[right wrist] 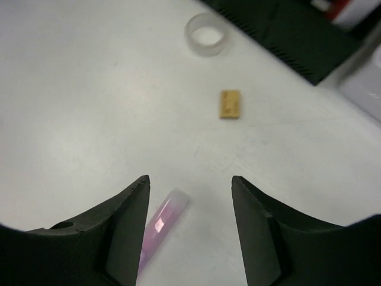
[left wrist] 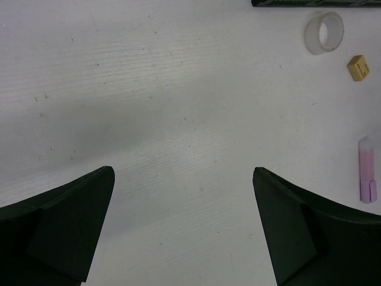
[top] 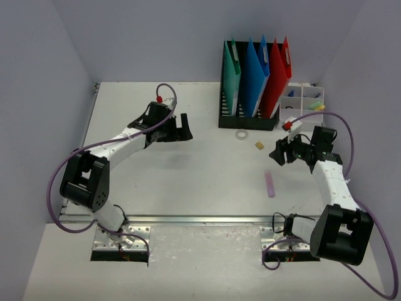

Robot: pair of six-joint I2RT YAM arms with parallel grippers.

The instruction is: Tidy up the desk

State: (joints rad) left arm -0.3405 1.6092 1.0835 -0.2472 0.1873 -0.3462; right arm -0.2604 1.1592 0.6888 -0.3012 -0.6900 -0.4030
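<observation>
On the white desk lie a clear tape roll, a small tan block and a pink tube. All three also show in the left wrist view: the roll, the block, the tube. In the right wrist view they are the roll, the block and the tube. My left gripper is open and empty over bare desk at the back left. My right gripper is open and empty, above the tube, which lies beside its left finger.
A black mesh file holder with green, blue and red folders stands at the back. A clear compartment box with small items sits to its right. A metal rail runs along the front edge.
</observation>
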